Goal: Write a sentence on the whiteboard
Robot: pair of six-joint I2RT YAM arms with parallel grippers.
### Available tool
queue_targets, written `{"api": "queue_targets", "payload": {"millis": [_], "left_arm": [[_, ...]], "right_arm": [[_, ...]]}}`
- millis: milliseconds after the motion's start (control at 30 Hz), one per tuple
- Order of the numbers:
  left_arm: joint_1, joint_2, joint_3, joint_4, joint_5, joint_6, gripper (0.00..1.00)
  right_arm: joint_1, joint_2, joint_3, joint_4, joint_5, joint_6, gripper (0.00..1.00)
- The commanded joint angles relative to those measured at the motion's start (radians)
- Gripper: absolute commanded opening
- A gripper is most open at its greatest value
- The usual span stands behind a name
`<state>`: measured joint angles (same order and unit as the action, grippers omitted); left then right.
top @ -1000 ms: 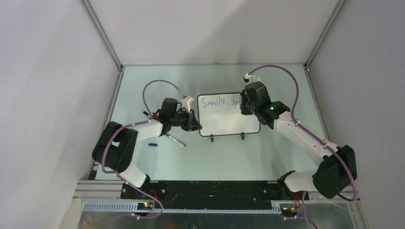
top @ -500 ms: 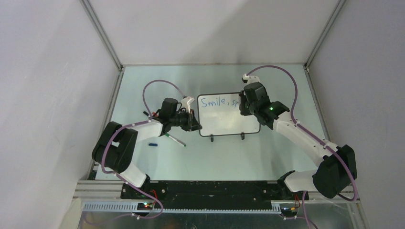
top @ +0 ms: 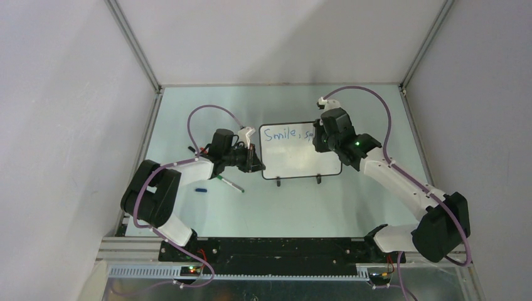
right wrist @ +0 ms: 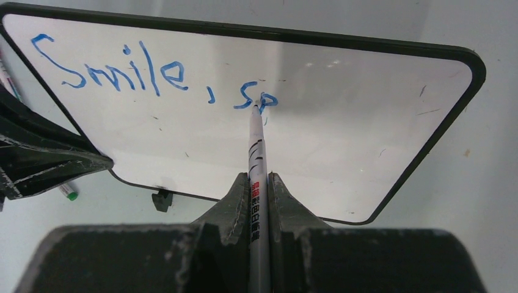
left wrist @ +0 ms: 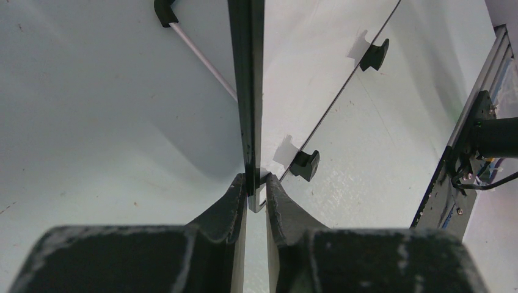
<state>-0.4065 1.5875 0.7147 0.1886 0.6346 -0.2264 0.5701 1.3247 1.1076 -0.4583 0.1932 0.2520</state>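
Pale grey walls (top: 63, 125) and slim metal corner posts (top: 135, 47) are enclosing a pale green, glossy surface (top: 263, 207), where two arms are working from its near edge.

The whiteboard (top: 301, 160) is standing between the two pincers on its small black feet (top: 278, 182), its long axis running from the left pincer (top: 254, 164) across to the right pincer (top: 317, 135). Its written face is looking toward the arms' bases.

The left pincer (left wrist: 255, 183) is clenching the board's black frame (left wrist: 246, 73) edge-on, one finger on each face. The frame is stretching straight away from the fingertips, and a foot (left wrist: 305, 165) is sitting just to their right.

The right pincer (right wrist: 259, 180) is gripping a white marker (right wrist: 256, 146). The marker's long axis is pointing straight ahead out of the fingers, and its tip is touching the white face (right wrist: 342, 134) at the last blue letter.

The sentence (right wrist: 153, 76) is reading "Smile, sp" along the board's top edge. It is beginning up and left of the right pincer and ending directly ahead of the fingertips.

A second pen (top: 231, 184) is lying flat on the surface just beside the left pincer, on its near side. A small blue cap (top: 201, 189) is resting a little further left of it.
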Motion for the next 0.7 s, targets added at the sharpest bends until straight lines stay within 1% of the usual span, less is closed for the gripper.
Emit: {"api": "queue_targets", "payload": {"millis": [0,100,233,667], "left_arm": [[-0.003,-0.030,0.028,-0.025,-0.025,0.038,0.16],[-0.003,-0.030,0.027,-0.026,-0.026,0.038,0.16],[-0.004,-0.031,0.027,-0.023,-0.023,0.037,0.16],[-0.004,-0.031,0.025,-0.022,-0.024,0.036,0.16]], "right_arm": [[0.004,-0.076,-0.007,0.054,-0.006,-0.013,0.00],[-0.002,-0.119,-0.029,0.079,0.006,-0.011,0.00],[-0.026,-0.139,-0.038,0.085,0.026,-0.004,0.00],[-0.045,-0.085,-0.039,0.083,0.010,0.008,0.00]]}}
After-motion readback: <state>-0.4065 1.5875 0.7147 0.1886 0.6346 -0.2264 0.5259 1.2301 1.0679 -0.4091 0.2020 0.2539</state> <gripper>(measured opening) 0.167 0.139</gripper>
